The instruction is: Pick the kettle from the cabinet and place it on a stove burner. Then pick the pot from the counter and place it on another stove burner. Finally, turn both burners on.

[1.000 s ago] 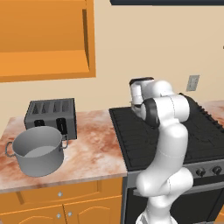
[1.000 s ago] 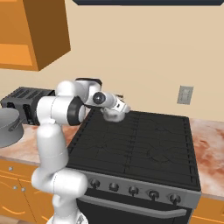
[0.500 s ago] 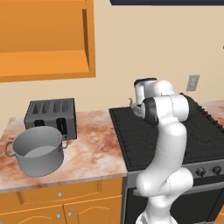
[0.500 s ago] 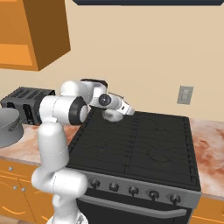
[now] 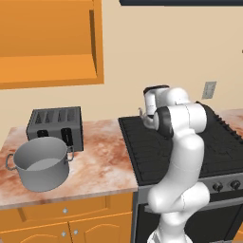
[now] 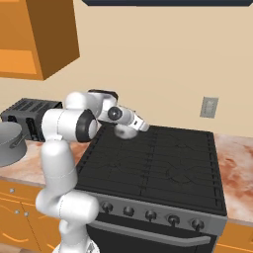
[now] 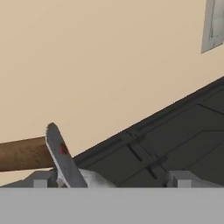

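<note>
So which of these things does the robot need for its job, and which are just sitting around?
For the job: kettle, pot, stove burners, front knobs, counter, cabinet, the robot's open hand.

Just sitting around: toaster, wall socket, low drawers.

pot [image 5: 42,163] on counter [image 5: 102,159], beside toaster [image 5: 55,124]

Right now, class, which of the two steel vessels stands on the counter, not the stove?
The large lidless pot, beside the toaster on the counter; the small kettle sits on the stove instead, at its rear left corner.
</note>
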